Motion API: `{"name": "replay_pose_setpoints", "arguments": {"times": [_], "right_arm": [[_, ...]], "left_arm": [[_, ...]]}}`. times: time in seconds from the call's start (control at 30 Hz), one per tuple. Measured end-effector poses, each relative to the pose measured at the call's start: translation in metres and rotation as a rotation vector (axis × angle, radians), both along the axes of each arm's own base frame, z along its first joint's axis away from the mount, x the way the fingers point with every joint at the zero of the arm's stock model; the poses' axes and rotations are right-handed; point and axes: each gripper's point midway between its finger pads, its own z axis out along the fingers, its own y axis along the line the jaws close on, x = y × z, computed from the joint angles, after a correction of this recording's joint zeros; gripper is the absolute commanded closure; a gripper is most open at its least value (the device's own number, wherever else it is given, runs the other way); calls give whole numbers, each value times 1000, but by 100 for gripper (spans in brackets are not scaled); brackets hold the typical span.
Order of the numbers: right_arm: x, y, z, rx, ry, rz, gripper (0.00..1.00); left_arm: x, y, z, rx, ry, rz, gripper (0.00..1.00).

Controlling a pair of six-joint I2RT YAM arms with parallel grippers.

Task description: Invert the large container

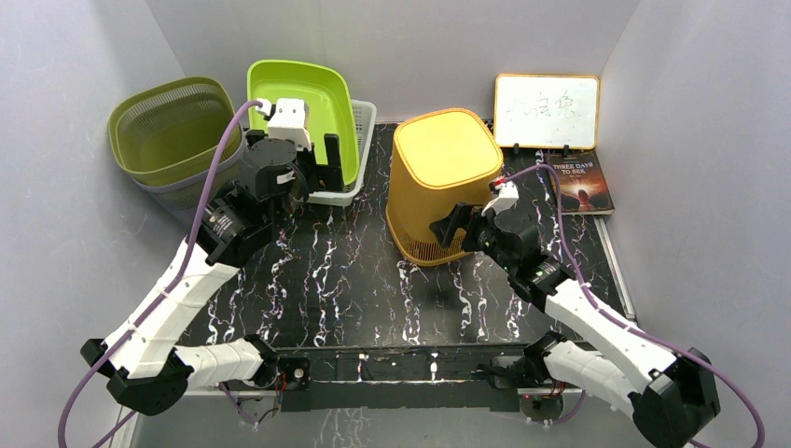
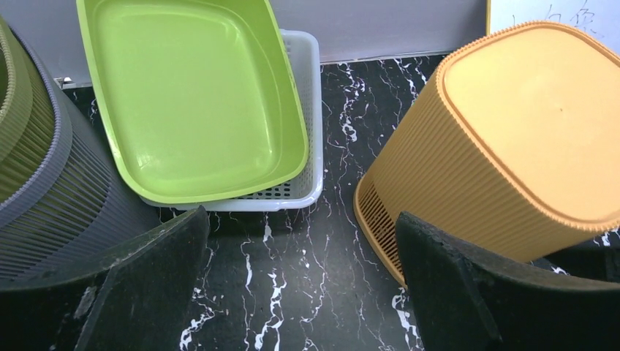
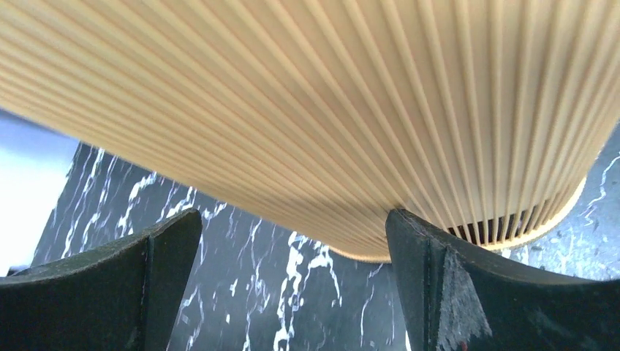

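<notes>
Top external view: the large container (image 1: 438, 177), orange-yellow and ribbed, is seen standing on the black marbled table (image 1: 354, 280) right of centre, with its closed base facing up and its slotted rim down on the surface. The right gripper (image 1: 464, 227) is held low at the container's near right side, with its jaws spread apart and nothing grasped between them. In the right wrist view the ribbed wall is seen just ahead of both fingers; whether it is touched cannot be told. The left gripper (image 1: 317, 168) is raised over the table's left rear, its jaws likewise parted and empty, well apart from the container. A lime tray (image 1: 303, 107) is leaned in a white basket (image 1: 362, 140) beyond it, and an olive basket (image 1: 173, 131) is stacked in a grey one (image 1: 177, 194) at far left. A whiteboard (image 1: 546, 110) and a book (image 1: 580, 182) are placed at right rear
</notes>
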Motion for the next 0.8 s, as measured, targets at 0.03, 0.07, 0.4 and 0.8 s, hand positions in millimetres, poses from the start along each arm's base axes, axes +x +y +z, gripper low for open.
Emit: {"name": "replay_pose_setpoints", "arguments": {"times": [0.03,0.07,0.4,0.8], "right_arm": [[7,-1,-1,1,-6,-32,2],[15,-3,-2,4,-14,-66,2],[111,9,-2,-58,-93,-282,2],[231,24,13,-161,-214,-463,2]], "left_arm": [[-1,1,0,-2,-1,0,2],[-1,1,-1,-3,-2,1,2],[-5,3,-6,-16,-5,1,2],[-12,5,-14,-30,1,-15,2]]}}
